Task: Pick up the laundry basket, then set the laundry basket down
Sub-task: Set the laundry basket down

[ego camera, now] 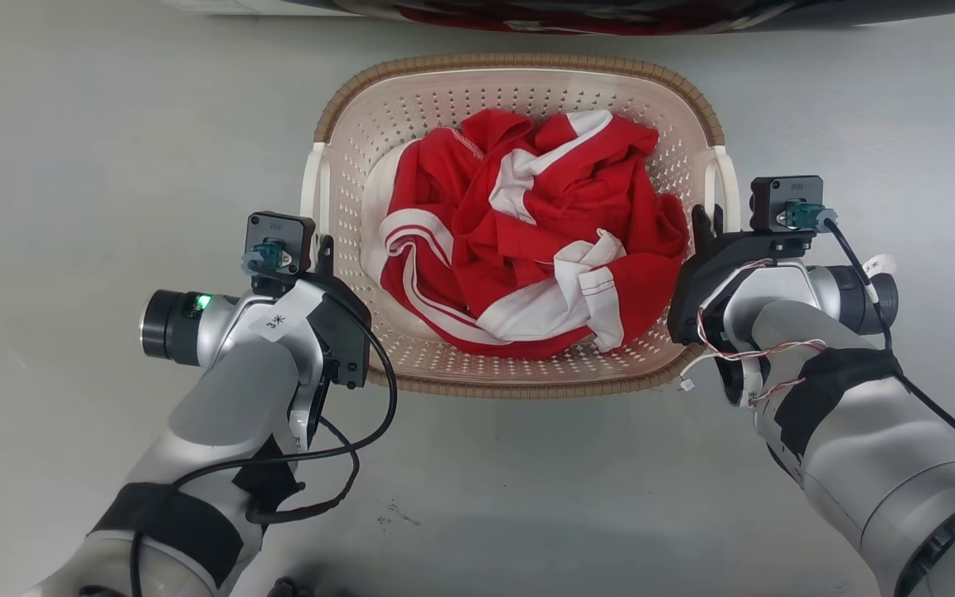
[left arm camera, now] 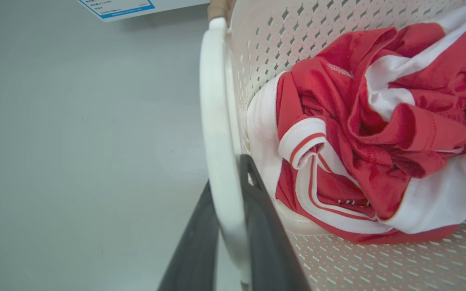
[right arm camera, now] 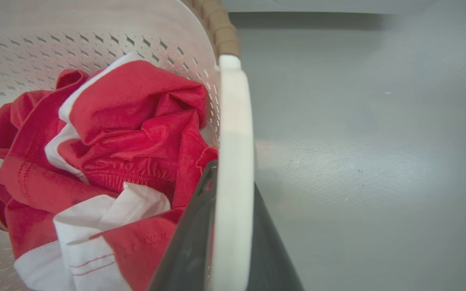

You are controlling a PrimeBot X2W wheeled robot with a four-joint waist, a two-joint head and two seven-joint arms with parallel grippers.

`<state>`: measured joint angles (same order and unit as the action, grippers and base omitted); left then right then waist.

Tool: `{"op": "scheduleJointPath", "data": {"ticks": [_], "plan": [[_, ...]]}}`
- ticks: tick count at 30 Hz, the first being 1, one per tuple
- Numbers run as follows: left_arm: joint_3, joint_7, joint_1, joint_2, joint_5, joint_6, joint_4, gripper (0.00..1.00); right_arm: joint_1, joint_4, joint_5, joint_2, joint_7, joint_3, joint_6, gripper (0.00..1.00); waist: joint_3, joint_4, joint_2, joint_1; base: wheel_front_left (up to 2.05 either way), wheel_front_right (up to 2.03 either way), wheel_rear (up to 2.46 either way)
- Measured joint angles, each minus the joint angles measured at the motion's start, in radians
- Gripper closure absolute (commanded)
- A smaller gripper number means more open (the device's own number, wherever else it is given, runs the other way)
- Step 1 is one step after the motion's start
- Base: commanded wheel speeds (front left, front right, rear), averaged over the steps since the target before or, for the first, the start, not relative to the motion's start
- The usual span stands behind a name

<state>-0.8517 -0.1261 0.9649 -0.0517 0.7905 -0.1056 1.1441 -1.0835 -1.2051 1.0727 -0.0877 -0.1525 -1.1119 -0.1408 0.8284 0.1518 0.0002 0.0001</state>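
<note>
The laundry basket [ego camera: 519, 83], one, sits on the grey floor [ego camera: 71, 166] between two sets of fingers, holding one red-and-white garment [ego camera: 527, 240]. The left fingers [left arm camera: 225, 226] close narrowly on its left loop handle [left arm camera: 217, 121]; the right fingers [right arm camera: 225, 242] clamp its right loop handle [right arm camera: 236, 121].

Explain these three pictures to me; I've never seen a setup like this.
It is a two-armed robot. The top picture looks down from its head; the other two come from cameras on each wrist. On the grey floor sits a laundry basket holding red-and-white clothing. The left end effector has one dark finger on each side of the basket's left handle; the right end effector straddles the right handle likewise. Both appear closed on the handles, though lifting cannot be judged.
</note>
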Motion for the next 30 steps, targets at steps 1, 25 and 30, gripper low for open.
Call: {"op": "scheduleJointPath", "data": {"ticks": [1, 25, 30], "plan": [[0.0, -0.001, 0.0, 0.001, 0.0, 0.0, 0.003, 1.0, 0.0, 0.0, 0.0, 0.0, -0.001, -0.001, 0.0, 1.0, 0.002, 0.001, -0.0001, 0.0, 0.0, 0.0, 0.0], [0.002, -0.044, 0.016, 0.022, 0.008, 0.009, 0.044, 0.0, -0.013, -0.008, -0.008, 0.017, -0.031, -0.018, 0.009, 0.0, -0.016, 0.013, -0.0002, -0.0002, 0.0, 0.0, 0.0], [0.002, -0.047, 0.015, 0.025, 0.011, 0.009, 0.052, 0.0, -0.013, -0.023, -0.008, 0.018, -0.034, -0.019, 0.009, 0.0, -0.032, 0.014, -0.0002, -0.0002, 0.0, 0.0, 0.0]]}}
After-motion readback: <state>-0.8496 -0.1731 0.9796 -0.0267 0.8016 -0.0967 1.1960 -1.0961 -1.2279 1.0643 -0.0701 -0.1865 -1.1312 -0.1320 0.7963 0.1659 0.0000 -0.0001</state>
